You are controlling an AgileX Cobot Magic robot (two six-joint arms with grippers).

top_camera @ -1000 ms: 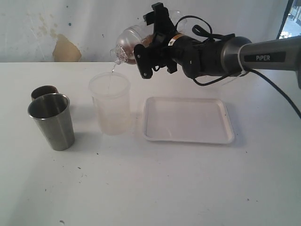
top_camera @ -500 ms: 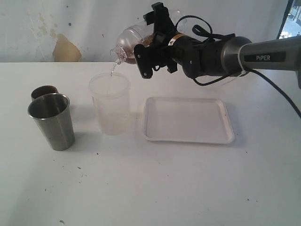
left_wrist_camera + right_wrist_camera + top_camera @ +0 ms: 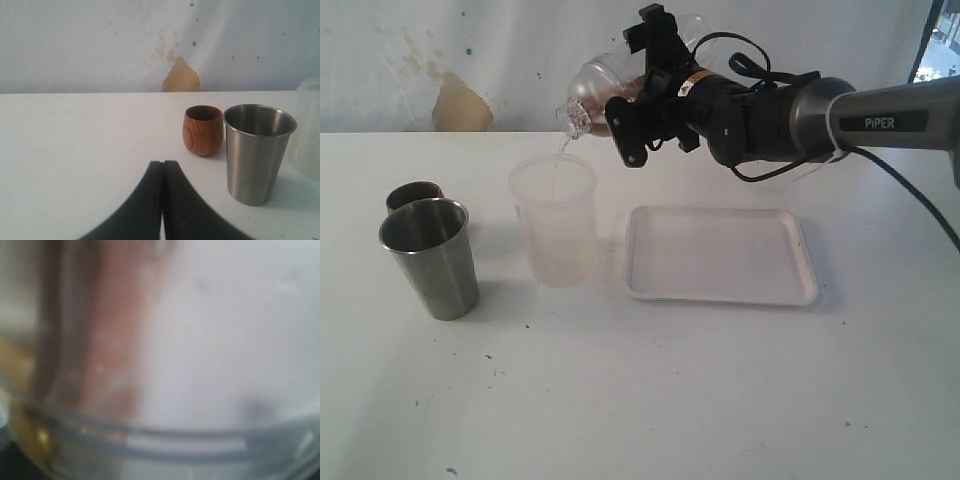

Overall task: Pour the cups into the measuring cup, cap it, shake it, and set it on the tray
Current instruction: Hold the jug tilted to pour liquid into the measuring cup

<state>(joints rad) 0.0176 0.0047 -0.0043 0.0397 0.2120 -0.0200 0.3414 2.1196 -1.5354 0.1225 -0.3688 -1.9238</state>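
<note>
The right gripper (image 3: 640, 85) is spread wide and clamped on the clear bottle. It holds the bottle tipped on its side just above the frosted tub (image 3: 556, 220), with the bottle's neck over the tub's mouth and a thin trickle falling in. The left gripper (image 3: 162, 164) has its jaws pressed together with nothing between them, and it touches nothing.

The steel tumbler (image 3: 430, 258) stands upright well to the left of the tub. The copper-brown cup (image 3: 413, 193) is just behind the tumbler and mostly hidden by it. The tray (image 3: 720, 250) lies flat just to the right of the tub.

From the right wrist, the bottle is only a blur of clear plastic with a pinkish-brown smear. From the left wrist, the tub (image 3: 310, 130) is cut off at the edge.
</note>
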